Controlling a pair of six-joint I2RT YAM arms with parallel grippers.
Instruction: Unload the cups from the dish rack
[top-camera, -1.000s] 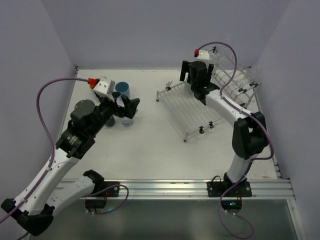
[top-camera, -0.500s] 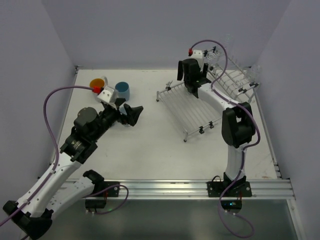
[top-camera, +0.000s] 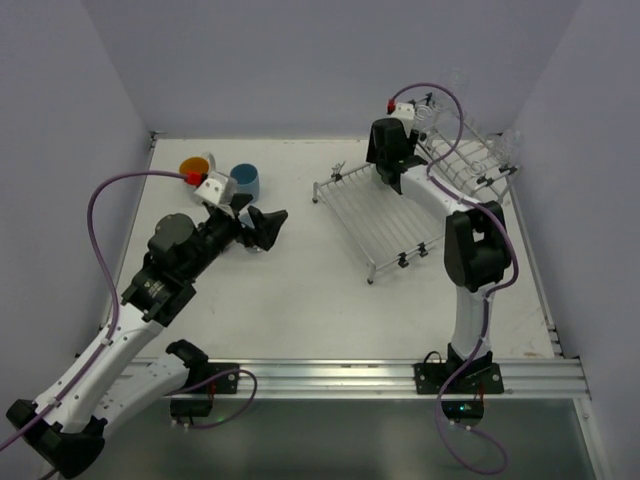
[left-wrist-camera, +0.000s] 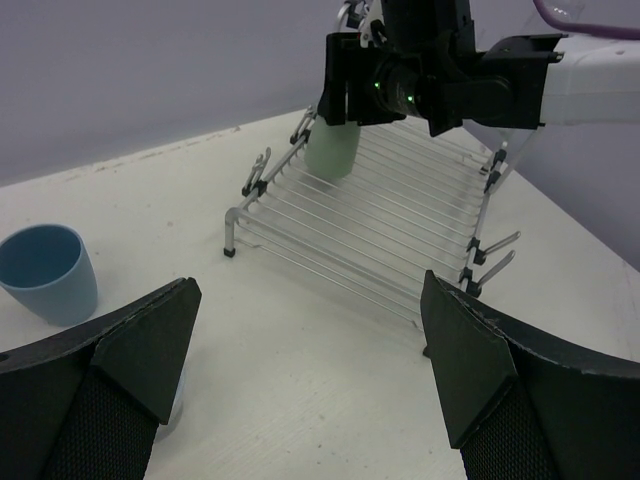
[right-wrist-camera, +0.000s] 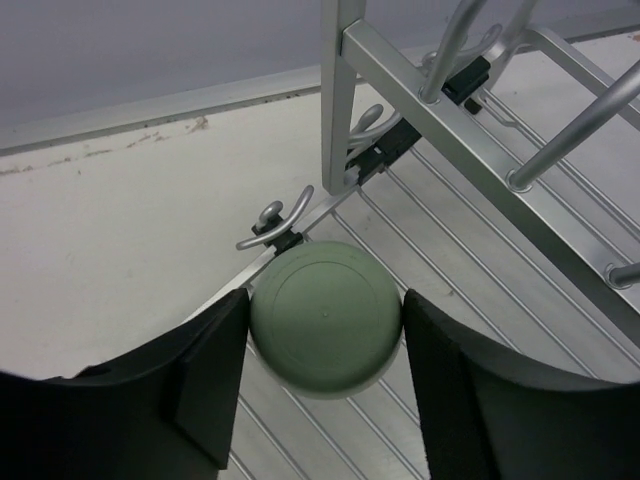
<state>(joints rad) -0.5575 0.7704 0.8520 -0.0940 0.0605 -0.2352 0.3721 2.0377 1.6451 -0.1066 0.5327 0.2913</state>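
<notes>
A pale green cup (right-wrist-camera: 325, 318) stands upside down at the far left corner of the silver dish rack (top-camera: 385, 222). My right gripper (right-wrist-camera: 325, 330) is shut on it, one finger pressing each side. In the top view the right gripper (top-camera: 390, 172) hides that cup. The left wrist view shows the pale green cup (left-wrist-camera: 333, 152) under the right arm, on the dish rack (left-wrist-camera: 380, 225). My left gripper (top-camera: 262, 228) hangs open over bare table with nothing between its fingers. A light blue cup (top-camera: 245, 180) and an orange-inside cup (top-camera: 195, 165) stand on the table behind it.
The rack's raised slotted back (top-camera: 470, 160) runs along the far right, close to the right wall, with a clear glass (top-camera: 512, 142) on it. The light blue cup (left-wrist-camera: 45, 270) is just left of my left gripper. A purple cable loops over each arm.
My right gripper has come down over the pale green cup and closed from wide open onto its sides. The left arm drew back a little from the table cups, staying open.
</notes>
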